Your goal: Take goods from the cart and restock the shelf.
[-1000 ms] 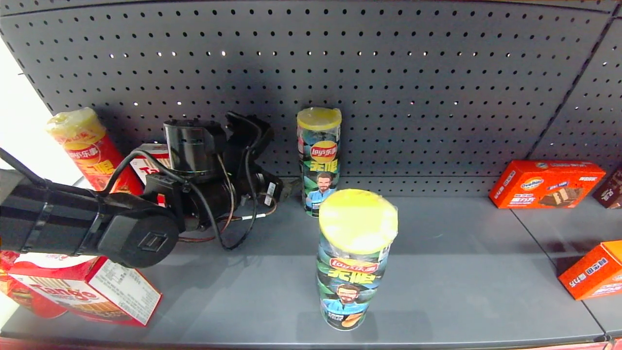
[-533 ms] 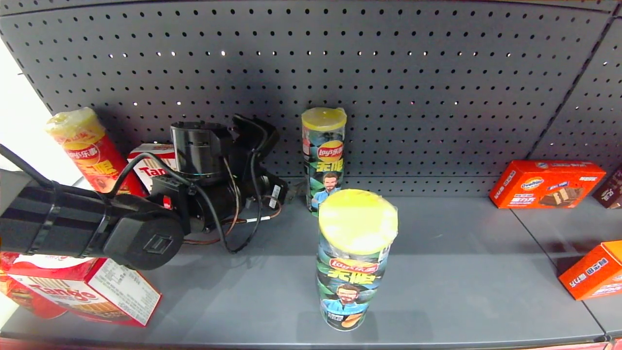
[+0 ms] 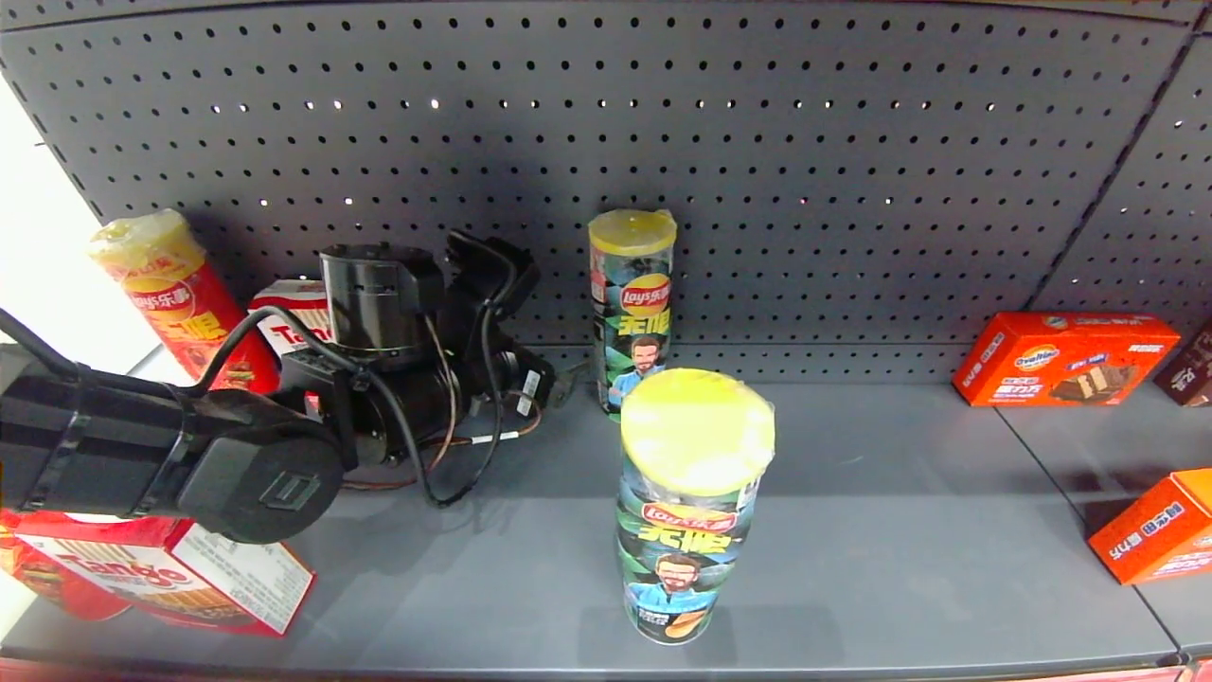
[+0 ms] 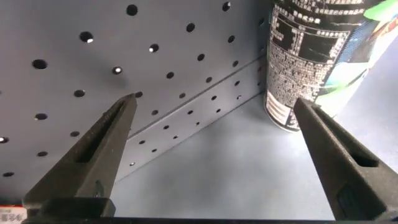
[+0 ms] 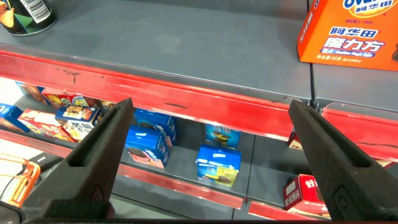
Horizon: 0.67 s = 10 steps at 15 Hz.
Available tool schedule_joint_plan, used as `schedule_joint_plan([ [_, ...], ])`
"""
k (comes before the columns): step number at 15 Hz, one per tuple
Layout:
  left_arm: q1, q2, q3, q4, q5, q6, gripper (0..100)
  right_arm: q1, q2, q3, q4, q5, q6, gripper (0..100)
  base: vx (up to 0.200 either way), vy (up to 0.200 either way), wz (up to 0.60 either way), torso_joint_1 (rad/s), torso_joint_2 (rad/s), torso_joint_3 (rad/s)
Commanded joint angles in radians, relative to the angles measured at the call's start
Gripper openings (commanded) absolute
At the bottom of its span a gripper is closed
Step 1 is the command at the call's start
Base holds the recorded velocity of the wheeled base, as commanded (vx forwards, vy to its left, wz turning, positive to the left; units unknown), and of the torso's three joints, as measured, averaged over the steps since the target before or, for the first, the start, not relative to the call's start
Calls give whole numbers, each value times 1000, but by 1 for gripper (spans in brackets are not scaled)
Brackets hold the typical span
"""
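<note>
Two yellow-lidded chip cans stand on the grey shelf [image 3: 900, 530]: one at the back by the pegboard [image 3: 632, 313], one nearer the front [image 3: 691, 511]. My left gripper [image 3: 554, 374] lies low on the shelf just left of the rear can. In the left wrist view this gripper [image 4: 214, 102] is open and holds nothing, and the rear can [image 4: 311, 56] stands beyond one finger, apart from it. My right gripper [image 5: 211, 106] is open and hangs in front of the red shelf edge [image 5: 186, 87], below the front can [image 5: 25, 15].
A red chip can [image 3: 175, 294] and a wafer box [image 3: 289, 317] stand at the back left, another wafer box [image 3: 161, 568] at the front left. Orange boxes [image 3: 1065, 358] [image 3: 1150, 540] sit on the right. Lower shelves hold blue snack packs [image 5: 217, 165].
The rear can shifted slightly right and now stands upright. My left arm pushed right with it, then drew back a little to the left.
</note>
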Motion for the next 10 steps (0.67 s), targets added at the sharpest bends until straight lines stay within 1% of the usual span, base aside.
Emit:
schedule_joint_plan([
  [1, 1, -3, -10, 0, 1, 0, 100, 0, 2, 0, 0, 0, 0, 100, 0, 0, 0, 0, 0, 0],
  [6, -10, 32, -67, 6, -4, 0, 100, 0, 2, 0, 0, 0, 0, 100, 0, 0, 0, 0, 0, 0],
  [10, -7, 60, -87, 8, -2, -1, 100, 0, 2, 0, 0, 0, 0, 100, 0, 0, 0, 0, 0, 0],
])
